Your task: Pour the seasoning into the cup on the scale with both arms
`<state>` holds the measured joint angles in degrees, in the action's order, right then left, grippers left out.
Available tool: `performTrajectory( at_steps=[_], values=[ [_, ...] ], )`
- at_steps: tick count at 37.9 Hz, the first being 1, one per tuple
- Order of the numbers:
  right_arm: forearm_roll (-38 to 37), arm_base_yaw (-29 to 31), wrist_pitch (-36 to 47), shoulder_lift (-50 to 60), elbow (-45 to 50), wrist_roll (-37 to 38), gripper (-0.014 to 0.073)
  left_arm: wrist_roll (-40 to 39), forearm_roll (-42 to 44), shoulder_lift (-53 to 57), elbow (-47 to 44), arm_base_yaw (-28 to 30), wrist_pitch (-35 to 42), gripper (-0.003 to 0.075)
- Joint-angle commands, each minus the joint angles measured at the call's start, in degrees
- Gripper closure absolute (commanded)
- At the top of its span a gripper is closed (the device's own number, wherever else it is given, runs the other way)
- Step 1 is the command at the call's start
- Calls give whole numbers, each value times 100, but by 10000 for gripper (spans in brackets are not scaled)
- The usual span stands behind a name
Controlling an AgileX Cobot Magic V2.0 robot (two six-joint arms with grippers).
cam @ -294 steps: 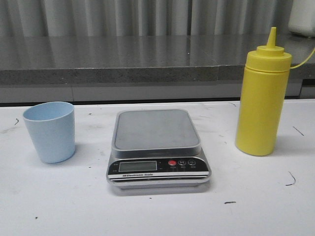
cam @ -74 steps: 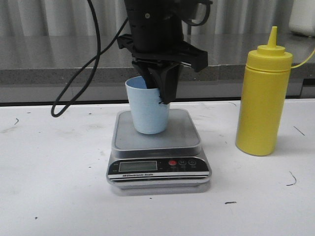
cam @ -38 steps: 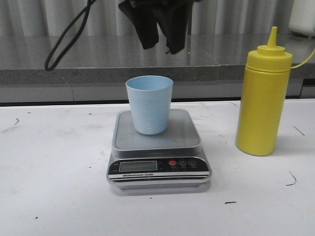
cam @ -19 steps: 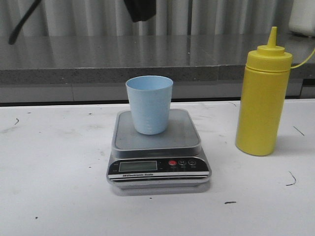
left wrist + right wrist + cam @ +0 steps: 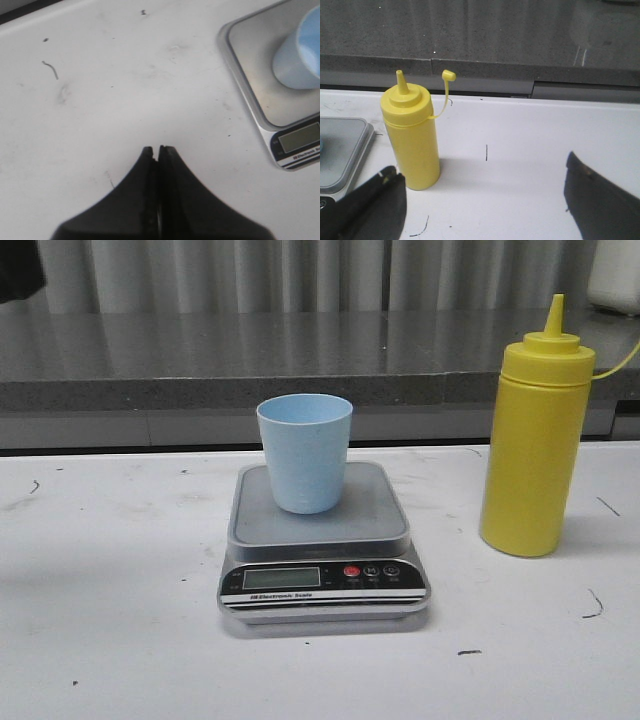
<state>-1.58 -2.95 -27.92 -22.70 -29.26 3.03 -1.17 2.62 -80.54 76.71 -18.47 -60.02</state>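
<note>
Front view, left to right: pale blue cup (image 5: 304, 452) upright on the scale (image 5: 321, 540) platform, toward its back half; yellow squeeze bottle (image 5: 534, 440) on the white table (image 5: 120, 620), well apart to the scale's right. Cone nozzle uncapped, cap dangling on its tether.

Handling, by judgement: soft plastic wall, gives under pressure, likely smooth and a bit slippery; weight unknown since contents can't be seen. Best hold is mid-body, below the shoulder, firm enough not to slip but not so hard that it squirts early.

Left gripper (image 5: 155, 150): clenched, fingers pressed together, holding nothing, above bare table beside the scale.

Right gripper (image 5: 480, 195): spread wide, empty, fingers (image 5: 375, 197) touching nothing, facing the bottle, which sits nearer the left-hand finger than centred.
</note>
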Motion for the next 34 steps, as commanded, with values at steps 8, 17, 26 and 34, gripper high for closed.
performTrajectory(
  at_steps=[8,17,26,34],
  values=[
    [-62,30,451,-82,-194,-11,-58,-138,-142,1852,-2023,520,1877,740],
    [-62,30,451,-82,-194,-11,-58,-138,-223,3413,-3610,508,3108,740],
    [-62,30,451,-82,-194,-11,-58,-138,-453,5331,-4785,508,3967,740],
    [-62,30,447,-82,-194,-11,-58,-138,-553,6835,-5472,508,4215,740]
  ],
)
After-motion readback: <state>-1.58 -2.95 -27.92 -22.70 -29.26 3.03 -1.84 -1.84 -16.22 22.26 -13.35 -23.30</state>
